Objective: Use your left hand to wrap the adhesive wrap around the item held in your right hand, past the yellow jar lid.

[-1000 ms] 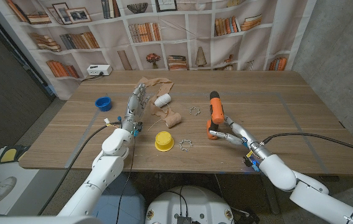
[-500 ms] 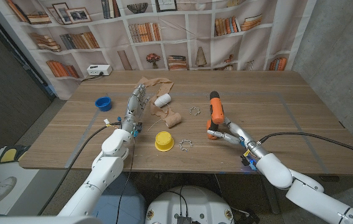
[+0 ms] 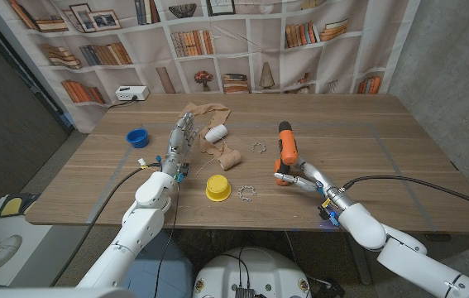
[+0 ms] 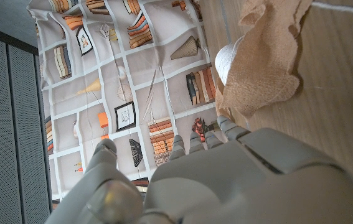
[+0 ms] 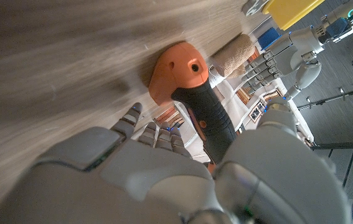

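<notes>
Although it lies loose on the table point(image 3: 399, 132), the adhesive wrap point(image 3: 217, 136) appears as a thin tan strip crumpled into soft folds, with a small roll point(image 3: 229, 157) of the same material near its end and a white cylinder point(image 3: 216, 133) against it; it is judged light, limp and self-clinging, best taken at a free edge rather than at the bunched middle. Left hand point(image 3: 179, 141) stands just beside the wrap with fingers extended and apart, holding nothing. Right hand point(image 3: 302, 175) stands open beside the lower end of the orange-and-black tool point(image 3: 286, 149), a rigid, moderately heavy item with a rubbery grip, judged unlikely to slip. Tool long axis runs away from the robot, slightly tilted, its free upper end pointing toward the far edge of the table. Yellow jar lid point(image 3: 217, 187) lies between the two hands, nearer the robot than the wrap.
</notes>
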Robot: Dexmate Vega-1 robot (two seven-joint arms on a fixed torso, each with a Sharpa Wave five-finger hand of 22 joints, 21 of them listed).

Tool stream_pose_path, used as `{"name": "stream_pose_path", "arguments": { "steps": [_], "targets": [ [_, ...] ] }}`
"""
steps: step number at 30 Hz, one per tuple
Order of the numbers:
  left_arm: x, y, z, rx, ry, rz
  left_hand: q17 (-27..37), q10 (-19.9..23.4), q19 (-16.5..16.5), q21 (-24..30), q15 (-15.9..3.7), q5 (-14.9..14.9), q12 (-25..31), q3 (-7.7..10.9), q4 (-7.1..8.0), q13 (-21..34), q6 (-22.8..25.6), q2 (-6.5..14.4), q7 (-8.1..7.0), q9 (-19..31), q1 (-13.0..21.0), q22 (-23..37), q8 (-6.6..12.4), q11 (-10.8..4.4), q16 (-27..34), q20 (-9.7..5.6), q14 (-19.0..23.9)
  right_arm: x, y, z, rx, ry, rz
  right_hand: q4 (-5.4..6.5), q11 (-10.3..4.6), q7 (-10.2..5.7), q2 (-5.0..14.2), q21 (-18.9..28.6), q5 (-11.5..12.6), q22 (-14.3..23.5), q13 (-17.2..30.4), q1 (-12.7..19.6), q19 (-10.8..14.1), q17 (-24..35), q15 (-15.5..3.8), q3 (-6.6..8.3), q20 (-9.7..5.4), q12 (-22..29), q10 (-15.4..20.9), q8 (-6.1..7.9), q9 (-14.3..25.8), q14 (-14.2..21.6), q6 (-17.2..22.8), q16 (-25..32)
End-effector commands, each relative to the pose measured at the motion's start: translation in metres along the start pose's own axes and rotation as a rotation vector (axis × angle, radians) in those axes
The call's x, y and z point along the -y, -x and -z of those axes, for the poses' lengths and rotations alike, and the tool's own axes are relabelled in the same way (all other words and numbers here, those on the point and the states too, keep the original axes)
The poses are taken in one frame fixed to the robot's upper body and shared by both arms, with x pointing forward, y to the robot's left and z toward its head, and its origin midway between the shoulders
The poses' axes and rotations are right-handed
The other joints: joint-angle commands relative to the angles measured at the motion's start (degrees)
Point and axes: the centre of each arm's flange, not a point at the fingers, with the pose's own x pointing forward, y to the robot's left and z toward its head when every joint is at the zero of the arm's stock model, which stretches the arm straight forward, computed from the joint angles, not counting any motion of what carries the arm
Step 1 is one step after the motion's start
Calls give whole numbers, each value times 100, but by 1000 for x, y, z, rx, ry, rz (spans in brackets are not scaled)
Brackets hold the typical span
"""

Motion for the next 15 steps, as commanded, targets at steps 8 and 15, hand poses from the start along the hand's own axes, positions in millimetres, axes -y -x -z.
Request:
{"name": "stream_pose_path", "arguments": {
  "steps": [8,15],
  "targets": [
    [5,3,0,0,-1,-3,17,23,-25,2,31,-19,17,34,-20,14,20,48,2,13,-13,14,14,-16,25,-6,-23,-4,0,4,9,-5,21,9,-31,-79,14,-9,39,13,17,44,32,17,-3,-44,-17,13,3,75,32,10,126,25],
    [7,5,1,-6,1,-1,17,20,-26,2,39,-18,15,36,-19,14,16,50,6,13,-13,14,12,-10,26,-8,-22,-6,2,3,26,-24,48,21,-74,-87,44,6,39,13,17,49,82,19,-56,-45,-72,2,-20,66,34,18,128,25]
  ]
}}
